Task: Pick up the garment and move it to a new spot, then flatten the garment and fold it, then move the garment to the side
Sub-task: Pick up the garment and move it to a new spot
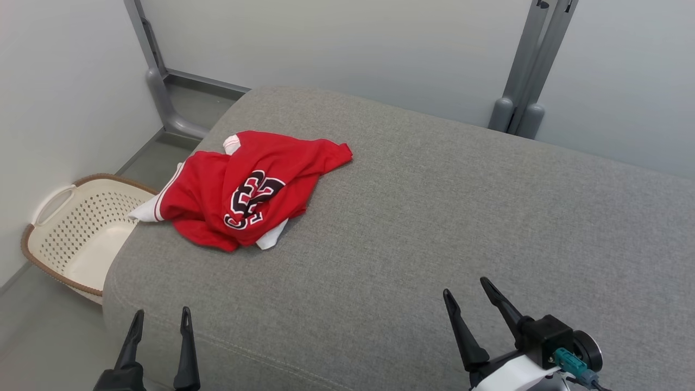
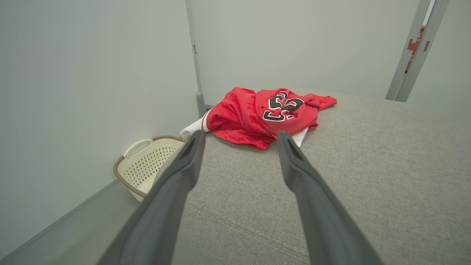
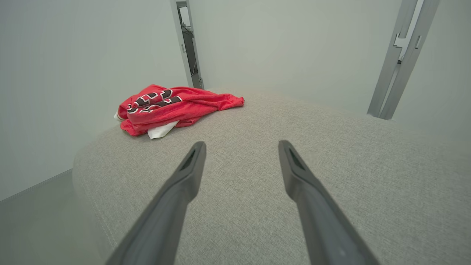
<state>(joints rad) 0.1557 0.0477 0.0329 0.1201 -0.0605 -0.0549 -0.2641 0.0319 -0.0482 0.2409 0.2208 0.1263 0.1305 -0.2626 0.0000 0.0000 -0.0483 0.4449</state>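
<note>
A crumpled red mesh sports jersey with white trim and black-and-white numerals (image 1: pixel 247 190) lies in a heap on the far left part of a broad grey fabric-covered cushion (image 1: pixel 434 217). It sits close to the cushion's left edge, and one white-trimmed corner reaches that edge. On the floor below, against a pale wall, stands a cream perforated plastic laundry basket with a brown rim (image 1: pixel 81 228) (it looks empty, which suggests the jersey was set out on purpose for the job).

The left claw (image 1: pixel 163 311) shows at the lower left of the head view, over the cushion's near left corner. Its two long dark fingers are spread wide with nothing between them. In its wrist view the jersey lies straight ahead beyond the fingertips, so this arm seems the one lined up for the first reach. The right claw (image 1: pixel 465 285) shows at the lower right, also spread wide and empty, above bare fabric and well apart from the jersey.

By this layout the task appears to be at its start, with the jersey not yet lifted. The bare middle and right of the cushion likely offer the new spot. The jersey is bunched and doubled over itself, so it will probably need both claws to spread it flat.
</note>
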